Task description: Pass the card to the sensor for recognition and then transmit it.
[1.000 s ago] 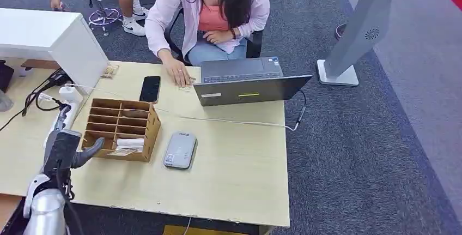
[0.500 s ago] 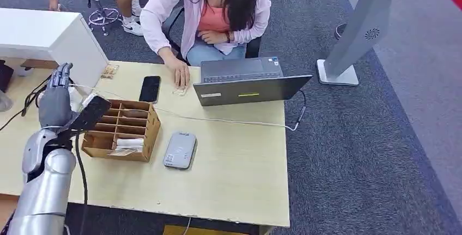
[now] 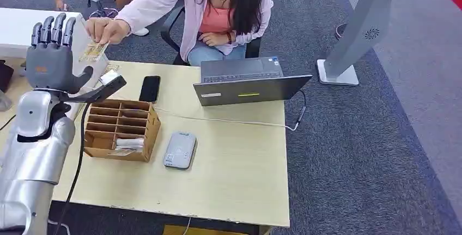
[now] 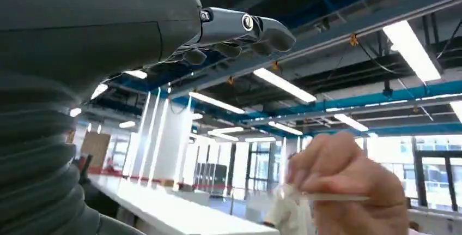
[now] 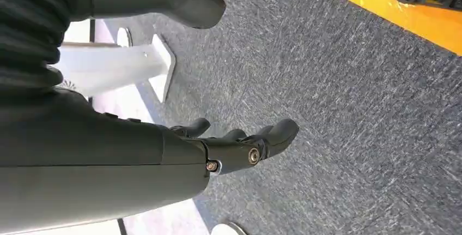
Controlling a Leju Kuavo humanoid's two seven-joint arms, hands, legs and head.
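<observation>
A person's hand (image 3: pixel 103 29) holds the card (image 3: pixel 93 52) in the air above the far left corner of the table (image 3: pixel 234 175), pinched by its upper end. The card hangs tilted, its long axis running from the person's fingers down toward the robot's left hand (image 3: pixel 52 55). In the left wrist view the card (image 4: pixel 327 196) shows edge-on as a thin pale strip between the person's fingers.

The left hand is raised upright, fingers straight and spread, thumb stuck out to the side, holding nothing. The card sits just beside the thumb side of that hand, close to the fingers; whether it touches them cannot be told.

The right hand (image 5: pixel 234 142) hangs over grey carpet, fingers loosely bent and apart, holding nothing.

On the table, a wooden box (image 3: pixel 121 128) with compartments stands near the left edge, and the grey sensor (image 3: pixel 180 150) lies flat just beside it. A black phone (image 3: pixel 150 88) and an open laptop (image 3: pixel 248 82) lie along the far edge.
</observation>
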